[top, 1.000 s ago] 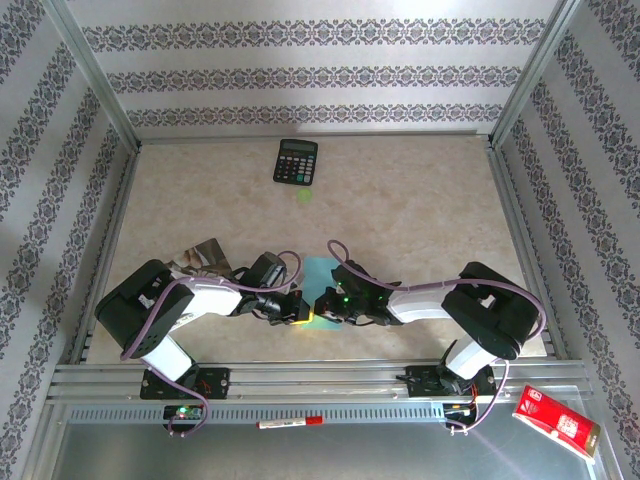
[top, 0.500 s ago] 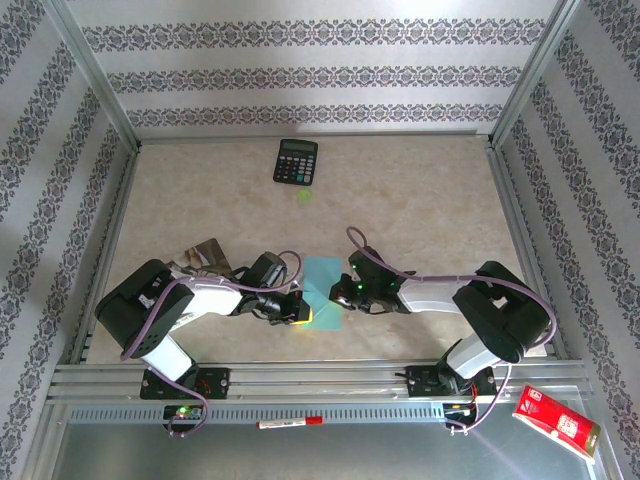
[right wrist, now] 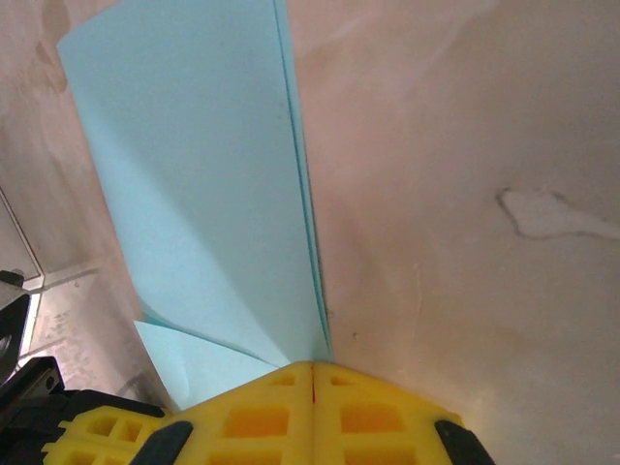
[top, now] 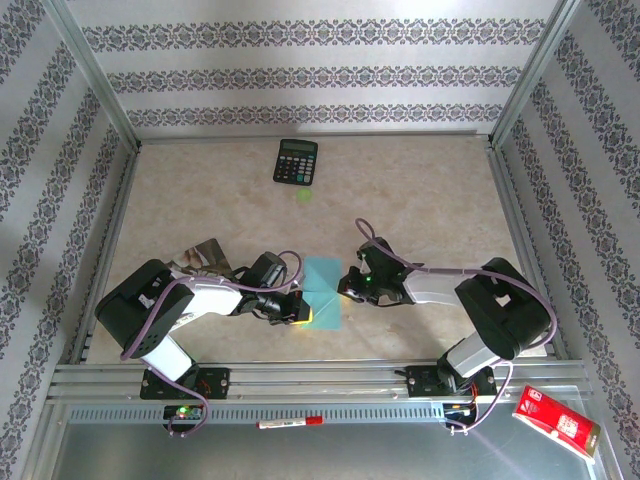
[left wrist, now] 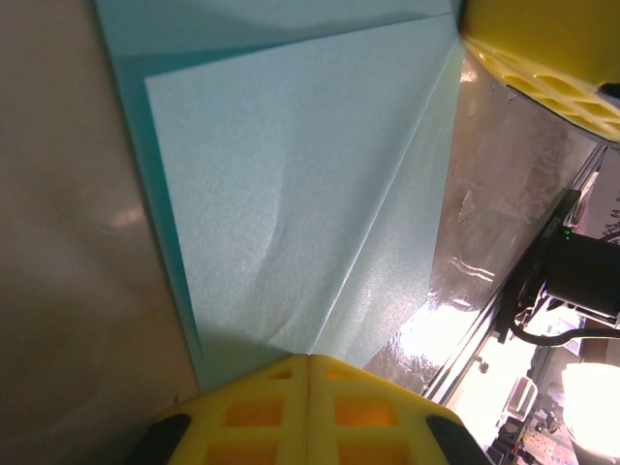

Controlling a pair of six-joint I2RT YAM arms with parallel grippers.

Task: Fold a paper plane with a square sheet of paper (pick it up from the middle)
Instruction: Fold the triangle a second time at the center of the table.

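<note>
Cyan and already creased, the square sheet of paper (top: 324, 287) lies on the worktop (top: 420, 210) between the clenched left gripper (left wrist: 310, 362) and the clenched right gripper (right wrist: 312, 370), touching both tips, which hide whether either pinches it or merely presses.

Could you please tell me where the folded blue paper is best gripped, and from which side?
Probably the doubled edge just ahead of the right gripper. The paper lies flat on the table, but along that edge the folded layers stand slightly apart. Come in low from the right arm's side and slip one of the jaws under it.
</note>
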